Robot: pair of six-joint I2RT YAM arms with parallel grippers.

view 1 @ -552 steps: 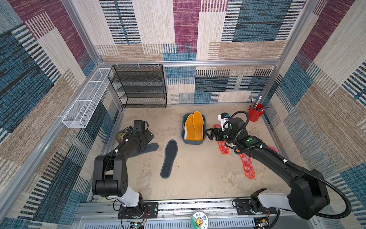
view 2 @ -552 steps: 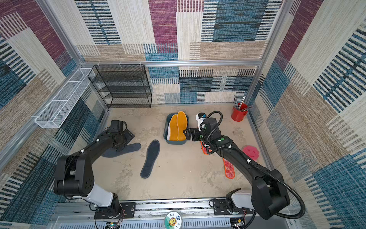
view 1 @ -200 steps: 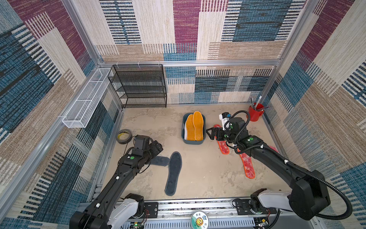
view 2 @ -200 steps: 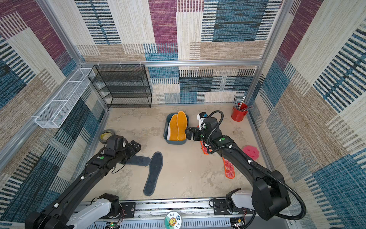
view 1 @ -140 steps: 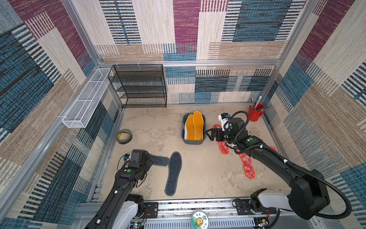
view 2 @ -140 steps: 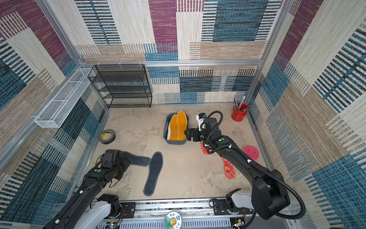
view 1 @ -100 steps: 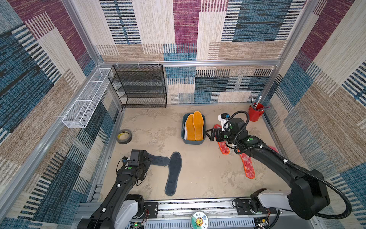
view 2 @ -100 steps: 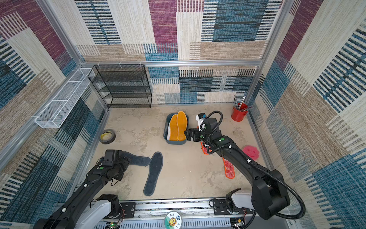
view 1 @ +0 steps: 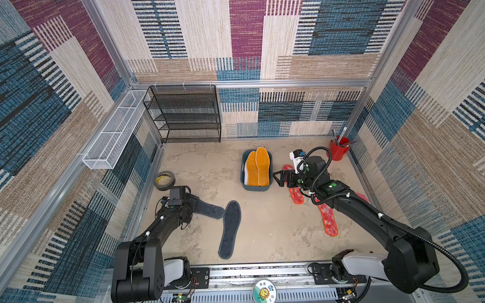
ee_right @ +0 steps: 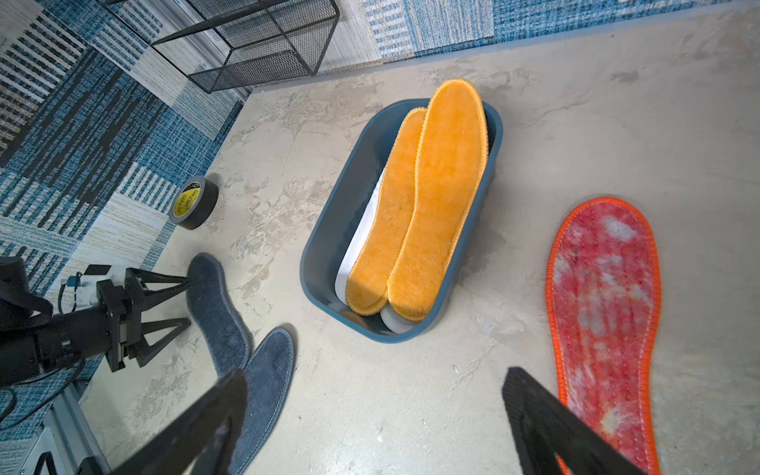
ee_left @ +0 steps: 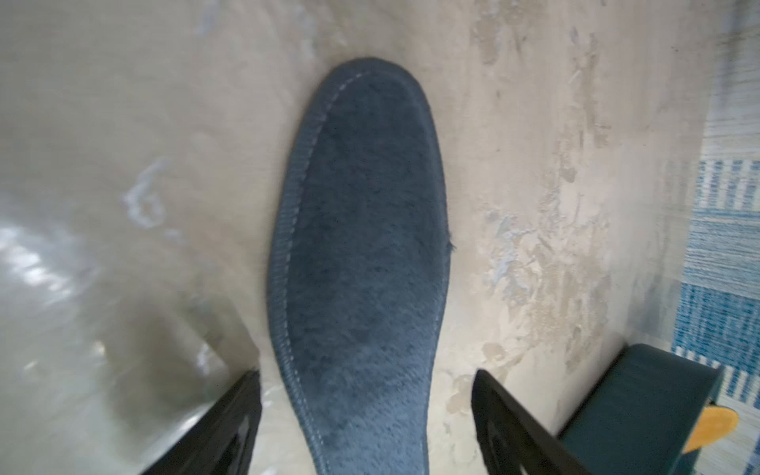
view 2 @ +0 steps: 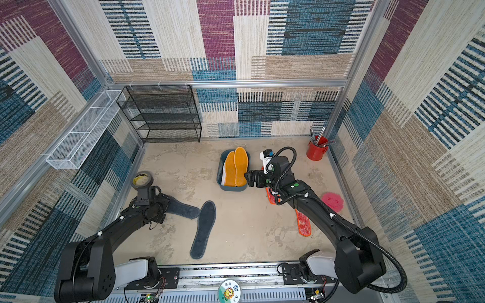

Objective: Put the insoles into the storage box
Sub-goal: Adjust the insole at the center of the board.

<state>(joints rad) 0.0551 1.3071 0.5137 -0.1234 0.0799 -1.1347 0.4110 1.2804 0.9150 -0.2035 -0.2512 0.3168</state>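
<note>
The teal storage box [view 1: 256, 187] holds two orange insoles [view 1: 262, 166] lying on a white insole [ee_right: 357, 246]. Two dark grey insoles [view 1: 210, 209] [view 1: 231, 229] lie on the floor at the left. My left gripper [ee_left: 366, 395] is open low over the heel end of the first one, a finger [ee_left: 230, 419] on each side with a gap to it. Two red mottled insoles [view 1: 295, 192] [view 1: 326, 217] lie right of the box. My right gripper [ee_right: 374, 395] hovers open and holds nothing between the box and the nearer red insole [ee_right: 604, 320].
A tape roll [view 1: 164, 180] sits by the left wall. A black mesh rack [view 1: 183, 115] stands at the back left, beside a white wire basket [view 1: 112, 131]. A red tool cup [view 1: 338, 150] stands at the back right, and a pink round object [view 2: 332, 200] lies by the right wall.
My left arm has drawn back and dragged one grey insole nearer the other, uncovering the tape roll. In the last second its gripper slid back to the heel end and narrowed a little. The right arm stays still.
</note>
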